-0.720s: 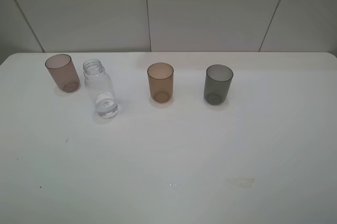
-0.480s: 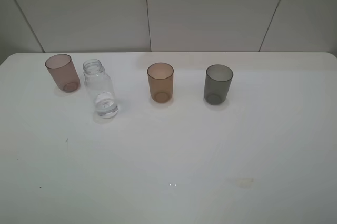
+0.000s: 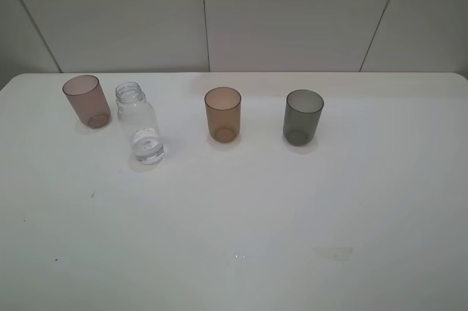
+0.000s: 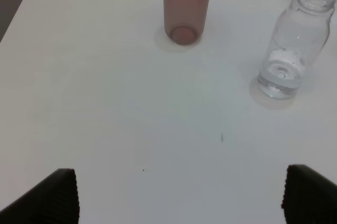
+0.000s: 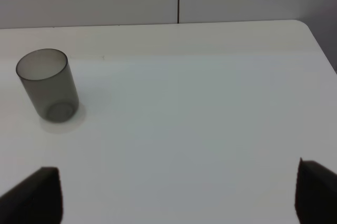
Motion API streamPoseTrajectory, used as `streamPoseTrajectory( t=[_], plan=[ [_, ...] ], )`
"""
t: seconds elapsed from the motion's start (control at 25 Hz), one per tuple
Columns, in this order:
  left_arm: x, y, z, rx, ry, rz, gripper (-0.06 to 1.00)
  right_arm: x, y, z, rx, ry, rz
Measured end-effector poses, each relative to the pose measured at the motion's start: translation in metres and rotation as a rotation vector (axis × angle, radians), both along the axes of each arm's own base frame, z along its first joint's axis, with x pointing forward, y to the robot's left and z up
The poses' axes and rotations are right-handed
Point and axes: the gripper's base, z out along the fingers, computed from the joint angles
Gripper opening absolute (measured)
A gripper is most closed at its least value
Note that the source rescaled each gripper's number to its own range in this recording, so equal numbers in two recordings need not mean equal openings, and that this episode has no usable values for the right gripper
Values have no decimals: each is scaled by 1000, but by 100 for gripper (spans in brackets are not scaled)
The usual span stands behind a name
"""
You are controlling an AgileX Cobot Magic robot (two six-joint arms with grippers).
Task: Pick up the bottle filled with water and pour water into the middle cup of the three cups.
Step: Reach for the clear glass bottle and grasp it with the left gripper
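Note:
The clear bottle stands upright on the white table, a little water in its bottom, beside the pinkish-mauve cup. The amber middle cup stands at centre and the dark grey cup to its right. In the left wrist view the bottle and mauve cup lie ahead of my left gripper, whose fingertips are wide apart and empty. In the right wrist view my right gripper is open and empty, with the grey cup ahead. Neither gripper shows in the exterior view.
A pale panelled wall rises behind the table's far edge. The table's right edge shows in the right wrist view and its left edge in the left wrist view.

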Motion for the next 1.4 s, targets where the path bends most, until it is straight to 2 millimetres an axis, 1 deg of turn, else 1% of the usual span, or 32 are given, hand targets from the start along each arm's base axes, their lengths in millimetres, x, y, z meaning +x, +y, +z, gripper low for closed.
streamPoseTrajectory(
  t=[0.52,0.6,0.76,0.92,1.04,1.12,1.24,1.4],
  plan=[
    [0,0,0,0,0,-2,100,0,0,0,0,0,0],
    [0,0,0,0,-2,-26,100,0,0,0,0,0,0],
    [2,0,12,-4,-64,-102,100,0,0,0,0,0,0],
    [23,-3,23,-26,-86,-194,100,0,0,0,0,0,0],
    [47,-7,27,-15,-53,-247,100,0,0,0,0,0,0],
    [68,-12,26,-9,-9,-284,100,0,0,0,0,0,0],
    [96,-21,19,-6,54,-318,100,0,0,0,0,0,0],
    [138,-31,-6,-7,93,-308,100,0,0,0,0,0,0]
  ],
)
